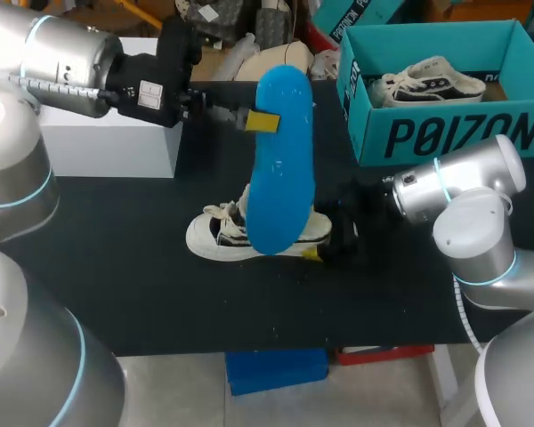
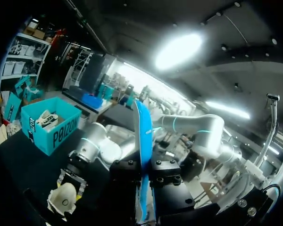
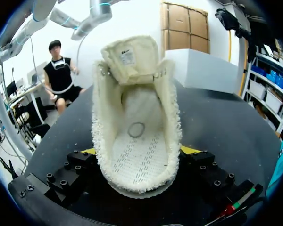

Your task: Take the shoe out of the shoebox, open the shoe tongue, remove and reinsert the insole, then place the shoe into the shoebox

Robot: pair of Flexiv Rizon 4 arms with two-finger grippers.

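Observation:
My left gripper (image 1: 260,120) is shut on a blue insole (image 1: 280,165) and holds it upright in the air above the shoe. In the left wrist view the insole (image 2: 144,136) shows edge-on between the fingers of the left gripper (image 2: 145,181). The white low shoe (image 1: 240,233) lies on the black table with its toe to the left. My right gripper (image 1: 325,242) is shut on its heel. In the right wrist view the shoe (image 3: 137,141) sits between the yellow tips of the right gripper (image 3: 140,151), its tongue folded up and its bare inner sole in sight.
The teal shoebox (image 1: 445,133) stands at the table's back right, open, with a second white shoe (image 1: 427,80) inside. A white block (image 1: 116,142) stands at the back left, under my left arm. Bare black table lies in front of the shoe.

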